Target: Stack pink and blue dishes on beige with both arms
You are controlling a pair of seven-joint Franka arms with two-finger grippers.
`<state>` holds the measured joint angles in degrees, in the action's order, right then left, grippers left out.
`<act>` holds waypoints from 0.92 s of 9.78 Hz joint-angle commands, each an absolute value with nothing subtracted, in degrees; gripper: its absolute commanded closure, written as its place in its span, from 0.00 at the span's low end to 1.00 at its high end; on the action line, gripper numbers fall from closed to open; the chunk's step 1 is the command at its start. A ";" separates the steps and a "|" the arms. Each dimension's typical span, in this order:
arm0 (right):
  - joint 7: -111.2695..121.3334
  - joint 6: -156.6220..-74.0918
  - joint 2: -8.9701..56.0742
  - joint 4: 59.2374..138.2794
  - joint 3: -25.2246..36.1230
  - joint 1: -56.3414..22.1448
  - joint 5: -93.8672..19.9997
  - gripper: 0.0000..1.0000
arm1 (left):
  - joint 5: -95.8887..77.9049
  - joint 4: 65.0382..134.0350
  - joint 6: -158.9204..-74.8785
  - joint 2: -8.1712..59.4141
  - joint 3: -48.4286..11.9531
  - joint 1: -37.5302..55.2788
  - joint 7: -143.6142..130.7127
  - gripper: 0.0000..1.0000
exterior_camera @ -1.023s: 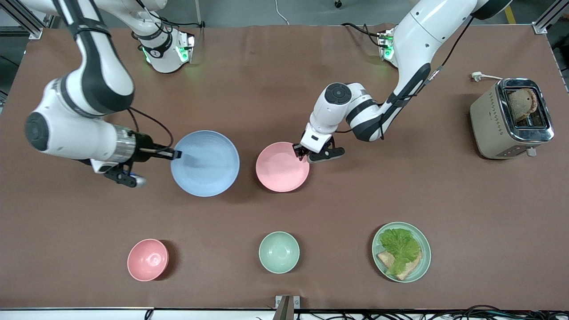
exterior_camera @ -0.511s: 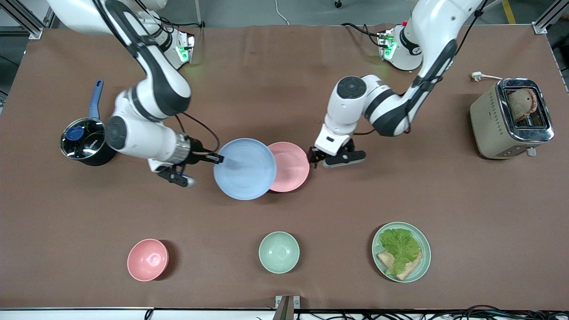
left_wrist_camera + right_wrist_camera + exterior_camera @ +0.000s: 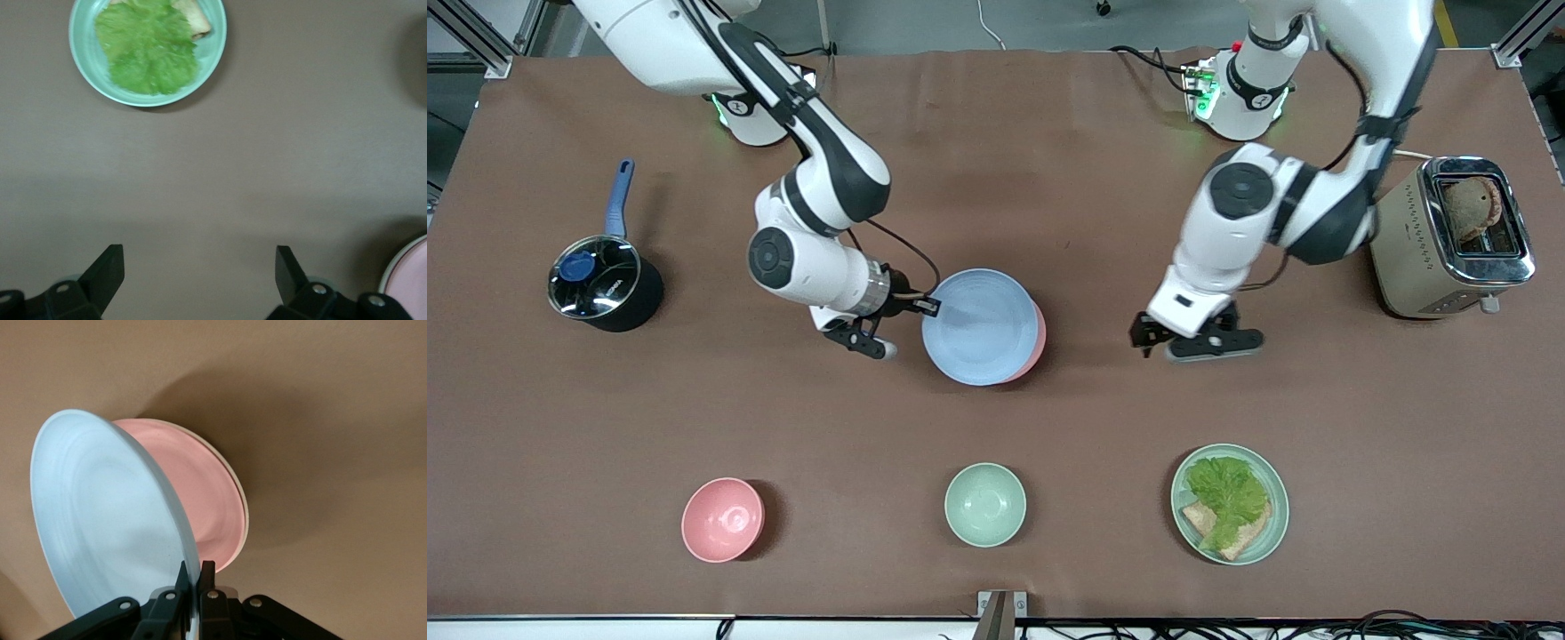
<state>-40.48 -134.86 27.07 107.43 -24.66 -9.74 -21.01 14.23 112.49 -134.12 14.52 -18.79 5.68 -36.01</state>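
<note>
The light blue plate (image 3: 978, 326) hangs tilted, with my right gripper (image 3: 931, 308) shut on its rim. It covers most of the pale pink plate (image 3: 1037, 341), which lies flat beneath it. In the right wrist view the fingers (image 3: 198, 570) pinch the blue plate's (image 3: 107, 520) edge, and the pink plate (image 3: 200, 500) rests on the beige plate, of which only a thin cream rim (image 3: 244, 520) shows. The beige plate is hidden in the front view. My left gripper (image 3: 1145, 341) is open over bare table, toward the toaster from the stack, with nothing between its fingers (image 3: 200, 267). The pink plate's edge (image 3: 410, 280) shows beside it.
A black pot with a blue handle (image 3: 605, 284) stands at the right arm's end and a toaster (image 3: 1449, 236) at the left arm's end. Nearer the front camera are a pink bowl (image 3: 723, 519), a mint bowl (image 3: 985, 504) and a mint plate with lettuce (image 3: 1230, 504).
My right arm carried the blue plate sideways from beside the pink plate to over it. My left gripper drew away from the pink plate's rim toward the toaster.
</note>
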 commanded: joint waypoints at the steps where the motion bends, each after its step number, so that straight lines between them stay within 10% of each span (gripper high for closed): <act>1: -41.57 -137.37 27.51 109.50 -24.87 -10.02 -20.66 0.97 | 6.72 107.88 -122.58 11.09 -14.35 5.89 -23.79 0.00; 4: -41.57 -140.08 28.38 111.27 -24.87 -10.81 -20.21 0.96 | -0.33 90.41 -100.26 10.37 -5.56 5.80 -7.78 0.00; 5: -41.49 -141.40 29.08 111.18 -24.87 -10.98 -20.21 0.75 | -1.66 86.70 -95.32 9.24 -3.62 4.84 -4.52 0.00; 7: -41.49 -141.16 29.27 110.92 -24.87 -10.90 -20.21 0.00 | -1.41 87.09 -90.28 2.41 -3.25 2.38 -3.87 0.00; 9: -41.48 -137.84 23.42 110.83 -24.79 -9.76 -19.78 0.00 | -0.27 89.37 -88.87 -2.97 -3.25 0.62 -3.43 0.00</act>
